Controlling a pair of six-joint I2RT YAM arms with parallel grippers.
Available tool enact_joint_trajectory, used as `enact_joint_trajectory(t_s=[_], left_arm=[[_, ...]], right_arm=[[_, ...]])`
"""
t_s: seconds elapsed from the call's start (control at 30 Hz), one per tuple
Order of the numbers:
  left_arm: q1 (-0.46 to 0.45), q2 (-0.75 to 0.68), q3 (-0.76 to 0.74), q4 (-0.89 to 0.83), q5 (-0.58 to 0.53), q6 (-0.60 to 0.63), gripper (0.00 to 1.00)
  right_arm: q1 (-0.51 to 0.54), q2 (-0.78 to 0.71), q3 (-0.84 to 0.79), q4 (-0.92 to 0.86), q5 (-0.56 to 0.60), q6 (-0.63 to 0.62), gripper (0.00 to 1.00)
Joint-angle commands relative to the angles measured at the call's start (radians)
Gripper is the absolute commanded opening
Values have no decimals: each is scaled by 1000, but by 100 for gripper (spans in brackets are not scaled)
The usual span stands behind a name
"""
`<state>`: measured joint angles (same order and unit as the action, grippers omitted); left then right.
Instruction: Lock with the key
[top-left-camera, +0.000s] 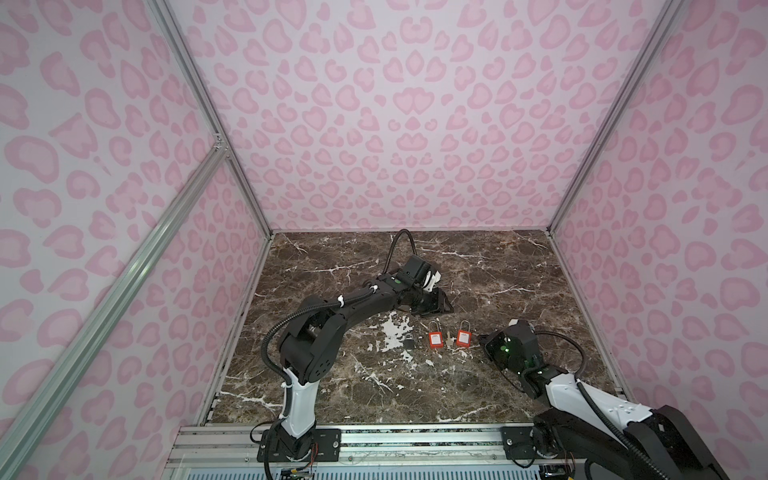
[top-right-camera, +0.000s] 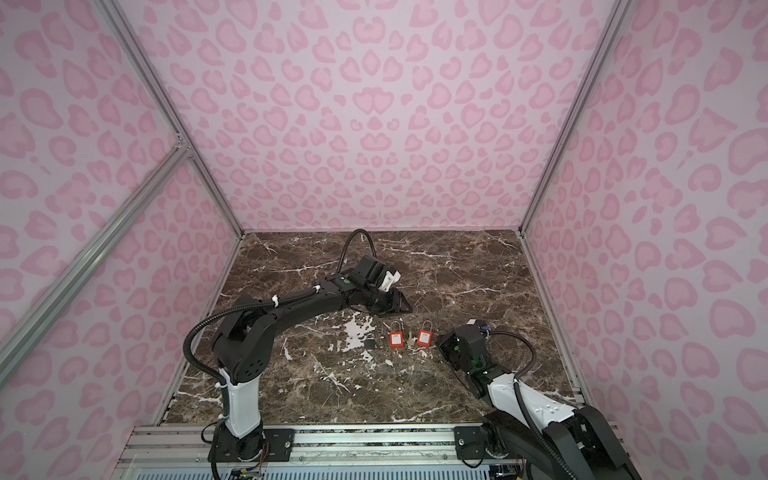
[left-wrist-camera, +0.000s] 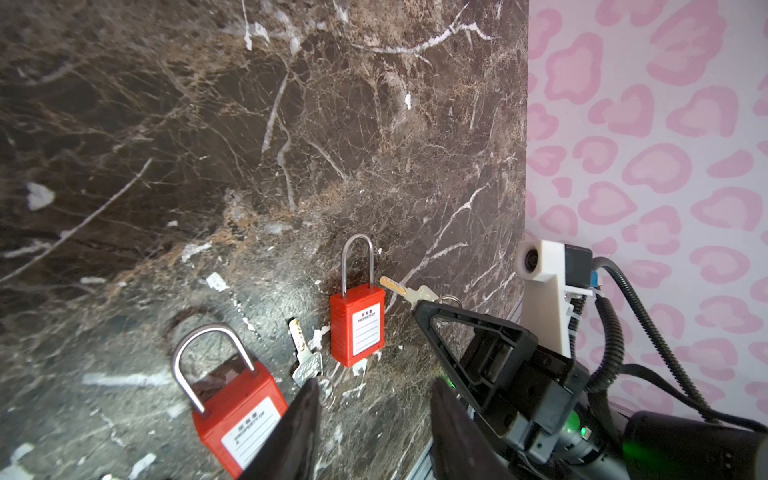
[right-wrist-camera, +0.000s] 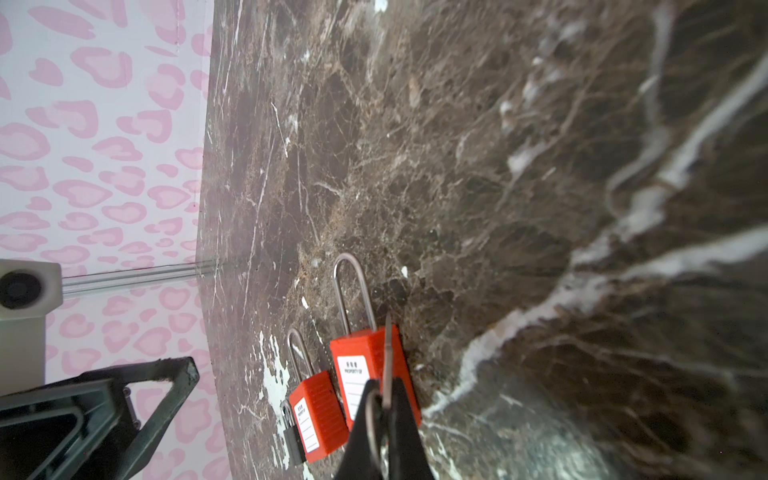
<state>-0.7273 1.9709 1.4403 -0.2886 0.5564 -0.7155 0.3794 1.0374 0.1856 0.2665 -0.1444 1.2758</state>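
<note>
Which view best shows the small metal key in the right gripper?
Left wrist view: the small metal key shows broadside, sticking out of the right gripper. The right wrist view has the key edge-on; both top views show it too small to tell.

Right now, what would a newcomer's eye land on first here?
Pink spotted walls box in a dark marble table. Mid-table the left padlock and right padlock, both red, lie side by side, a loose key between them. The right gripper is shut on a second key, its blade pointing toward the right padlock.
</note>
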Motion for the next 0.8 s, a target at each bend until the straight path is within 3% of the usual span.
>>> enact_joint_trajectory(t_s=[0.0, 0.13, 0.37, 0.6, 0.67, 0.77], left_arm=[[0, -14, -3, 23, 13, 0, 45], [0, -15, -4, 23, 13, 1, 46], [0, -23, -15, 25, 11, 1, 46], [0, -29, -21, 27, 11, 1, 46], [0, -30, -22, 29, 11, 1, 46], [-1, -32, -24, 29, 11, 1, 46]], right_arm=[[2, -12, -6, -37, 39, 1, 0], [2, -10, -2, -50, 29, -5, 0], [3, -27, -20, -61, 26, 14, 10], [3, -76, -15, -144, 36, 19, 35], [3, -94, -5, -194, 43, 14, 54], [4, -116, -1, -237, 49, 17, 67]])
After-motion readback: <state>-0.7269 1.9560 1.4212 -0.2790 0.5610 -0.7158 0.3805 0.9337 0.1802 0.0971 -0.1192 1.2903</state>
